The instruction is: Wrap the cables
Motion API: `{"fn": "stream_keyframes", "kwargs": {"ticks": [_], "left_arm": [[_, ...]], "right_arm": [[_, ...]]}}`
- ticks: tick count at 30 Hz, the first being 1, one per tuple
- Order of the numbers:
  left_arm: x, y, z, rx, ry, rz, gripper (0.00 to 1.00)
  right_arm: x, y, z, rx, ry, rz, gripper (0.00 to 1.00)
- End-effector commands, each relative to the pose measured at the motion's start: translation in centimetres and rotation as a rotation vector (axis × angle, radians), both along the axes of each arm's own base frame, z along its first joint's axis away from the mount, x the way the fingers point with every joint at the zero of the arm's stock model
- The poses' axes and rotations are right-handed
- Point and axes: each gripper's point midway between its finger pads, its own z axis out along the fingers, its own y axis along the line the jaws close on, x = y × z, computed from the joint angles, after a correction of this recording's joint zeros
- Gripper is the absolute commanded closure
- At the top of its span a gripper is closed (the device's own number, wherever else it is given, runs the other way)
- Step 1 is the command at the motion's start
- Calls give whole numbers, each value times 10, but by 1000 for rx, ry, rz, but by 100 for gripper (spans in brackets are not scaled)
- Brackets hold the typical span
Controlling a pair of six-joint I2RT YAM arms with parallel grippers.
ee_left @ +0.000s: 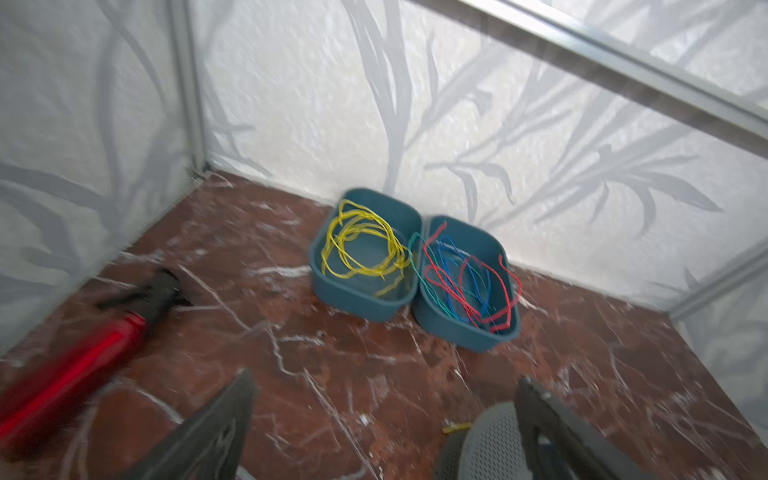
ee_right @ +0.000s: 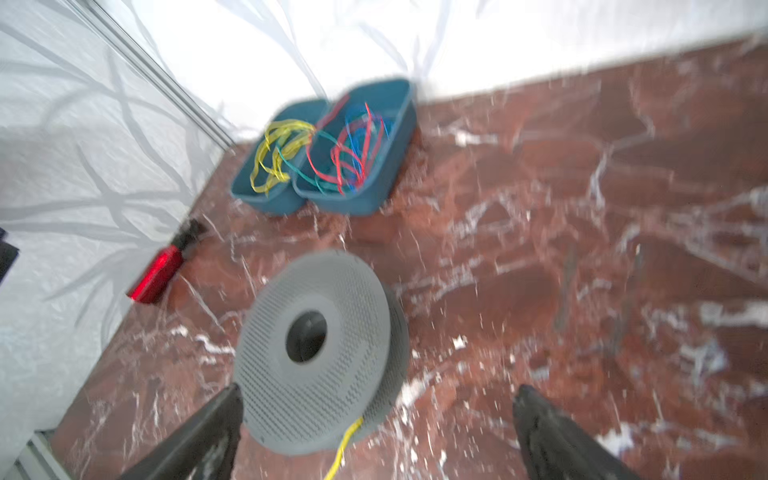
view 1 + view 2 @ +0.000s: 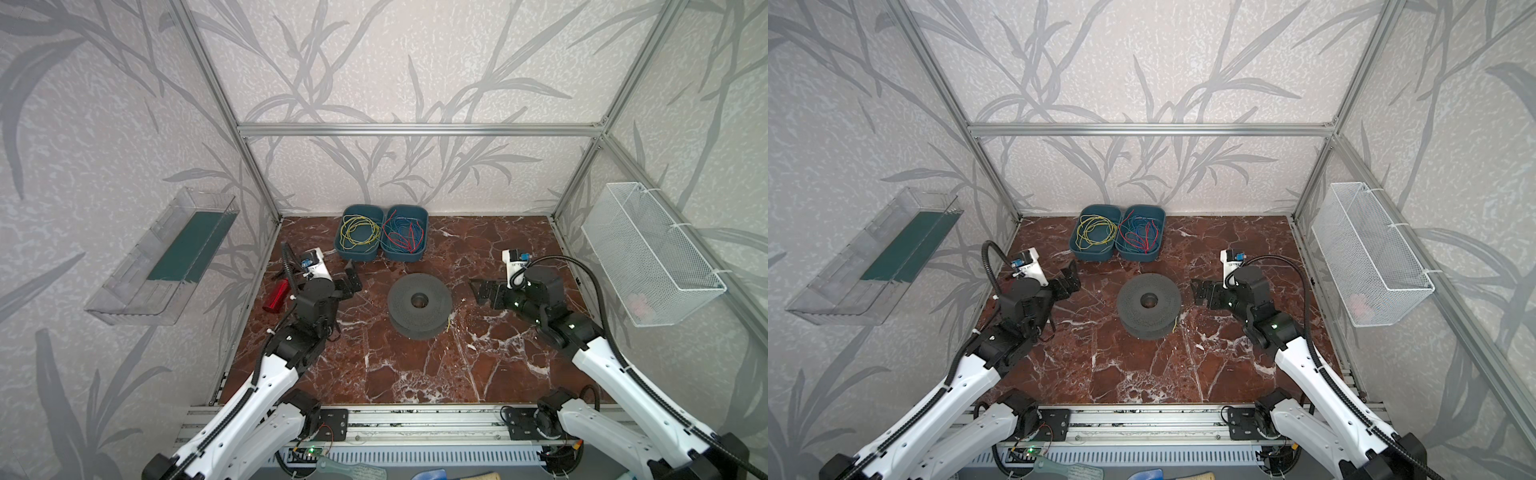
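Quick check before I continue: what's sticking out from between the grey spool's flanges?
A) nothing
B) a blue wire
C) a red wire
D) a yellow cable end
D: a short yellow cable end pokes out from the side of the grey spool, while the red and blue wires lie apart from it in a bin.

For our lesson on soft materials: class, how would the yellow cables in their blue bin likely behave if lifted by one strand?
Probably floppy: the yellow cables lie in loose, uneven loops in the blue bin. Likely light, being very thin. Their loops overlap, so one strand may drag others along.
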Motion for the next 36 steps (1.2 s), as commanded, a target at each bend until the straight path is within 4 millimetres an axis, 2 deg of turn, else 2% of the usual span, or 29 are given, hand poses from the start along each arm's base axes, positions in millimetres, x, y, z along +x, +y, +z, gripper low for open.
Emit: {"fn": "stream_keyframes", "kwargs": {"ticks": [1,3,4,6,9,11,13,16,20,22,26,27,31,33,35,36], "left_arm": [[-12,39,-15,219,117,181,1],[-3,27,-25,323,90,93,1],[0,18,-31,391,64,31,1],[1,12,-50,481,4,-22,1],[-6,25,-68,541,-98,40,1],[-10,41,-84,533,-100,94,1],[-5,52,-101,519,-32,112,1],[10,55,-122,459,7,67,1],[30,62,-144,426,24,65,1],[40,63,-141,433,-15,69,1],[59,65,-151,433,35,54,1],[62,66,-156,433,46,51,1],[64,84,-172,383,32,123,1],[66,88,-170,390,27,140,1],[72,89,-177,377,98,130,1],[78,89,-179,376,120,119,1]], "right_arm": [[13,7,14,-155,-167,50,1],[13,24,17,-256,-275,186,1],[15,25,16,-300,-303,201,1],[26,7,13,-337,-315,87,1],[34,-12,9,-425,-446,42,1],[40,-29,-3,-466,-477,-18,1],[46,-50,-26,-466,-425,-69,1],[46,-69,-61,-460,-359,-98,1],[43,-87,-91,-553,-369,-148,1],[46,-95,-106,-598,-332,-145,1],[57,-111,-125,-486,-285,-218,1],[61,-114,-122,-436,-325,-255,1],[64,-117,-149,-435,-337,-272,1],[71,-117,-161,-434,-329,-280,1],[80,-115,-159,-440,-352,-279,1],[82,-118,-163,-450,-295,-286,1]]}}
